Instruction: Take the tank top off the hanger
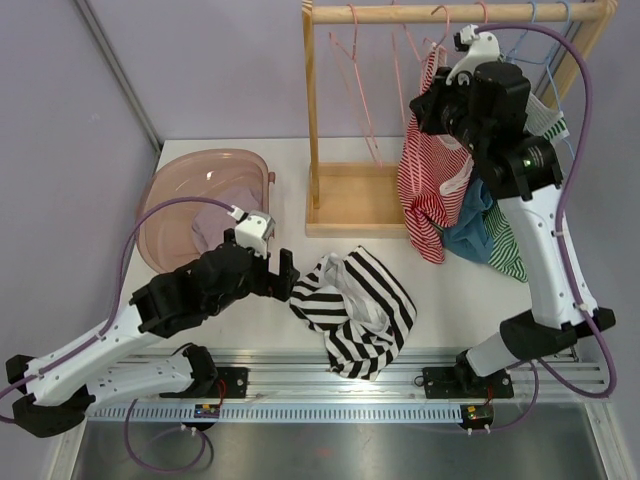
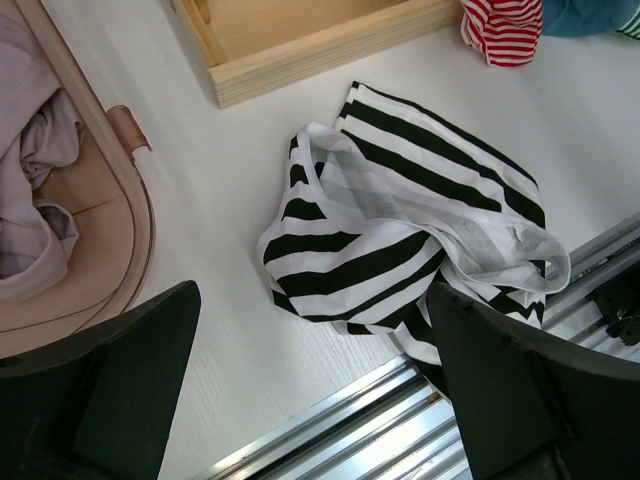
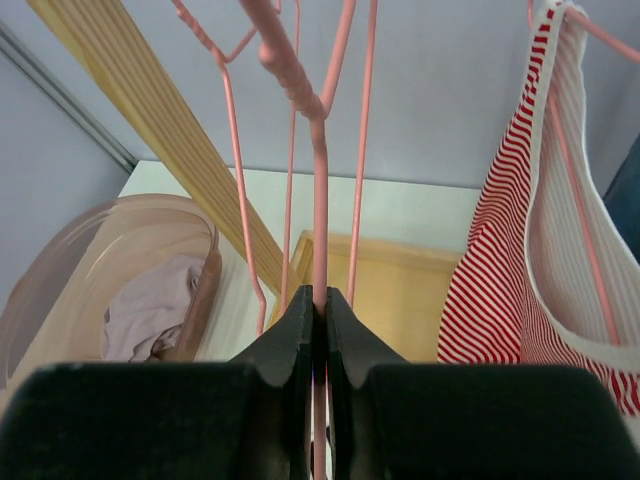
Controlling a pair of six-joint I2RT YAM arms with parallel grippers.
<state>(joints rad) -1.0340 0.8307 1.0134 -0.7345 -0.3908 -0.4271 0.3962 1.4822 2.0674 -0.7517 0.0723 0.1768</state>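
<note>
A black-and-white striped tank top (image 1: 355,310) (image 2: 400,220) lies crumpled on the white table near the front rail, off any hanger. My left gripper (image 1: 284,276) (image 2: 312,300) hovers just left of it, jaws wide open and holding nothing. Up at the wooden rack, my right gripper (image 1: 432,100) (image 3: 322,300) is shut on the thin stem of a bare pink wire hanger (image 3: 320,190) that hangs from the rod (image 1: 450,12).
A red-and-white striped top (image 1: 425,185) (image 3: 510,280) hangs right beside the held hanger, with teal and green-striped garments (image 1: 480,230) behind it. The rack's wooden base tray (image 1: 350,205) sits mid-table. A pink basin (image 1: 190,195) with pale clothing stands at the left. Metal rails (image 1: 330,375) line the near edge.
</note>
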